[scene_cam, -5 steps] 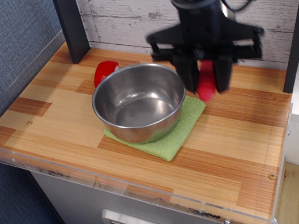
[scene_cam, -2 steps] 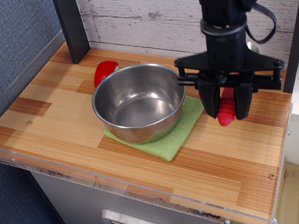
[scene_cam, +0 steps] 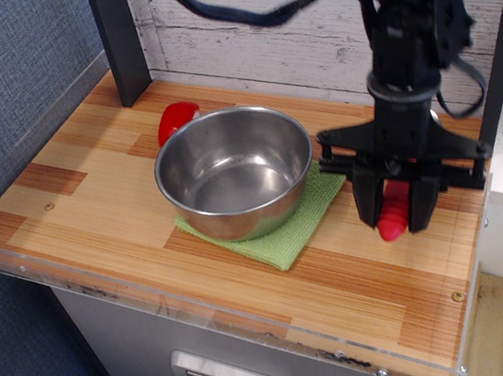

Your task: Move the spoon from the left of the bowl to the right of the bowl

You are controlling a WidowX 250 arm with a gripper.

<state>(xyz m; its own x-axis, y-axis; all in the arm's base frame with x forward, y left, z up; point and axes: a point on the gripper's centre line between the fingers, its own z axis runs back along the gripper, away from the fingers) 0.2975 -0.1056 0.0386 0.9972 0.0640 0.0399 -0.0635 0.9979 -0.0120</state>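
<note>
The large shiny steel bowl (scene_cam: 234, 170) stands on a green cloth (scene_cam: 286, 223) in the middle of the wooden table. My gripper (scene_cam: 396, 218) is to the right of the bowl, low over the table, shut on the red ribbed handle of the spoon (scene_cam: 394, 214). The handle's rounded end sticks out below the fingers (scene_cam: 370, 207), close to the wood. The spoon's metal head is hidden behind the gripper.
A small smooth red rounded piece (scene_cam: 176, 118) lies behind the bowl on the left. A dark post (scene_cam: 118, 38) stands at the back left. A clear plastic rim (scene_cam: 214, 312) runs along the table's front edge. A white plank wall is at the back.
My gripper has carried the spoon from just behind the bowl's right rim further right and forward, and lower toward the table.
</note>
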